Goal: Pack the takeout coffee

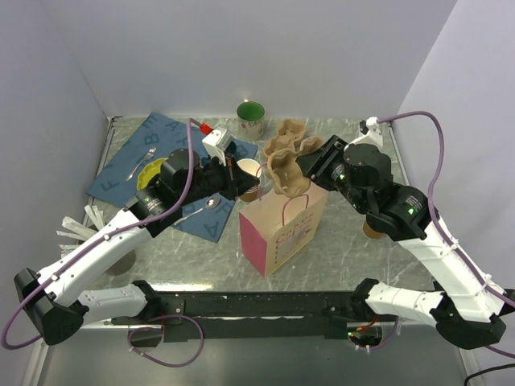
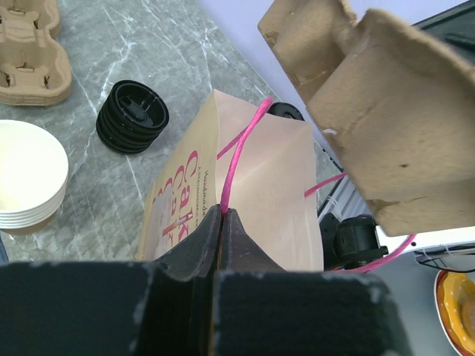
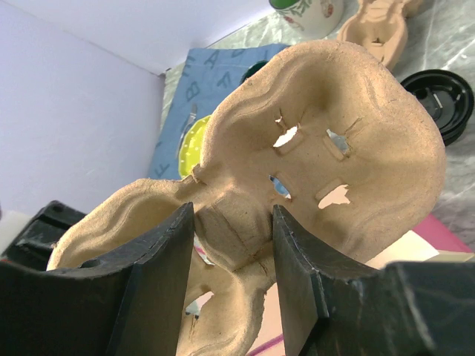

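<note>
Left pincer (image 2: 221,221) pinched fully shut on the pink handle (image 2: 236,156) of the paper bag (image 1: 278,237); right pincer (image 3: 226,237) half-spread, clamping the cup carrier (image 3: 356,126); coffee cup (image 1: 372,231), I judge, stands right of the bag, mostly hidden; light, crushable, spillable; I'd grip mid-wall.

a: walls?
b: three plain panels, pale lavender-white: back wall (image 1: 257,48), left wall (image 1: 40,121), right wall (image 1: 475,80), closing the space on three sides.
a: surface below?
b: table (image 1: 185,257), grey-green marbled top, slightly glossy. black rail (image 1: 265,305) along its near edge.
a: light?
b: even, diffuse; shadows faint, soft glare on the tabletop.
</note>
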`<action>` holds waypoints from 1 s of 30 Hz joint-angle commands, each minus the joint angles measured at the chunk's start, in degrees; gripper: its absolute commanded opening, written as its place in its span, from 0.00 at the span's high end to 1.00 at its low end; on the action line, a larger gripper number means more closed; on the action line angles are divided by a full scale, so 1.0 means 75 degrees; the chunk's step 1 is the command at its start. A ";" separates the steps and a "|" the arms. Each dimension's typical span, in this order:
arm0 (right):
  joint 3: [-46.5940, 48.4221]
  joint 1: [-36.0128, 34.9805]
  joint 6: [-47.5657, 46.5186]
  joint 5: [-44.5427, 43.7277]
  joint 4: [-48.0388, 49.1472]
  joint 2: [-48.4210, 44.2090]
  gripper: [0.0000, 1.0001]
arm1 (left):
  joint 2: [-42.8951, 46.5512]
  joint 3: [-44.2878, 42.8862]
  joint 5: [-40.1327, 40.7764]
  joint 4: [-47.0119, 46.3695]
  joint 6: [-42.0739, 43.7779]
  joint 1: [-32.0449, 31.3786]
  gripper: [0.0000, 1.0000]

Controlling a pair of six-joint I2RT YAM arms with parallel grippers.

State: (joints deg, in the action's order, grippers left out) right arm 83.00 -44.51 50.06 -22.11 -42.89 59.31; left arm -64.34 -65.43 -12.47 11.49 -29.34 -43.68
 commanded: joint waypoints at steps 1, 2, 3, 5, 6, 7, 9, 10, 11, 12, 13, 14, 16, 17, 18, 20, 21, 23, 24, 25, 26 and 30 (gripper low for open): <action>-0.0191 -0.0159 -0.0136 -0.0520 0.0094 0.0002 0.62 | 0.0187 0.0052 -0.0200 -0.0266 -0.0119 0.0035 0.99; -0.0262 -0.0182 -0.0124 -0.0544 0.0117 -0.0032 0.62 | 0.0187 0.0040 -0.0212 -0.0254 -0.0154 0.0023 0.99; -0.0390 -0.0206 -0.0136 -0.0544 0.0164 -0.0091 0.62 | 0.0176 0.0040 -0.0201 -0.0254 -0.0142 0.0035 0.99; -0.0449 -0.0276 -0.0148 -0.0614 0.0200 -0.0115 0.62 | 0.0164 0.0052 -0.0224 -0.0254 -0.0166 0.0035 0.99; -0.0473 -0.0288 -0.0148 -0.0661 0.0176 -0.0092 0.62 | 0.0187 0.0064 -0.0236 -0.0266 -0.0177 0.0023 0.99; -0.0485 -0.0311 -0.0125 -0.0720 0.0141 -0.0091 0.62 | 0.0187 0.0087 -0.0247 -0.0277 -0.0189 0.0023 0.99; -0.0508 -0.0323 -0.0217 -0.0779 0.0223 -0.0080 0.62 | 0.0187 0.0134 -0.0248 -0.0289 -0.0201 0.0023 0.99; -0.0485 -0.0311 -0.0276 -0.0767 0.0246 -0.0057 0.62 | 0.0187 0.0146 -0.0259 -0.0289 -0.0212 0.0035 0.99; -0.0462 -0.0334 -0.0300 -0.0779 0.0212 -0.0010 0.62 | 0.0199 0.0157 -0.0248 -0.0301 -0.0224 0.0023 0.99; -0.0369 -0.0358 -0.0312 -0.0756 0.0177 0.0072 0.62 | 0.0199 0.0169 -0.0224 -0.0301 -0.0236 0.0023 0.99; -0.0310 -0.0393 -0.0358 -0.0767 0.0130 0.0107 0.62 | 0.0199 0.0158 -0.0213 -0.0301 -0.0248 0.0023 0.99; -0.0251 -0.0498 -0.0382 -0.0802 -0.0056 0.0143 0.62 | 0.0188 0.0157 -0.0201 -0.0313 -0.0259 0.0023 0.99; -0.0098 -0.0592 -0.0289 -0.0978 -0.0222 0.0225 0.62 | 0.0176 0.0134 -0.0236 -0.0336 -0.0271 0.0023 0.99; -0.0098 -0.0616 -0.0277 -0.0955 -0.0222 0.0213 0.62 | 0.0164 0.0146 -0.0247 -0.0348 -0.0271 0.0023 0.99; -0.0168 -0.0616 -0.0253 -0.0943 -0.0071 0.0132 0.62 | 0.0164 0.0134 -0.0248 -0.0348 -0.0260 0.0023 0.99; -0.0238 -0.0616 -0.0183 -0.1013 0.0129 0.0015 0.62 | 0.0176 0.0169 -0.0259 -0.0348 -0.0259 0.0023 0.99; -0.0285 -0.0616 -0.0148 -0.1071 0.0269 -0.0056 0.62 | 0.0199 0.0204 -0.0271 -0.0348 -0.0259 0.0023 0.99; -0.0286 -0.0604 -0.0159 -0.1270 0.0398 -0.0103 0.62 | 0.0223 0.0251 -0.0283 -0.0371 -0.0283 0.0035 0.99; -0.0239 -0.0616 -0.0229 -0.1317 0.0480 -0.0115 0.62 | 0.0211 0.0263 -0.0294 -0.0394 -0.0283 0.0023 0.99; -0.0181 -0.0616 -0.0241 -0.1434 0.0469 -0.0092 0.63 | 0.0211 0.0263 -0.0329 -0.0406 -0.0283 0.0023 0.99; -0.0076 -0.0616 -0.0276 -0.1493 0.0469 -0.0057 0.63 | 0.0199 0.0263 -0.0330 -0.0406 -0.0283 0.0023 0.99; -0.0051 -0.0616 -0.0358 -0.1728 0.0422 0.0014 0.62 | 0.0164 0.0228 -0.0388 -0.0418 -0.0295 0.0023 0.99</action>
State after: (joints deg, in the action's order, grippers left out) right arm 80.38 -48.88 48.10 -30.59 -41.82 59.70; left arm -64.01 -63.96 -13.72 9.98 -30.96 -43.64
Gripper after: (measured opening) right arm 0.503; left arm 0.024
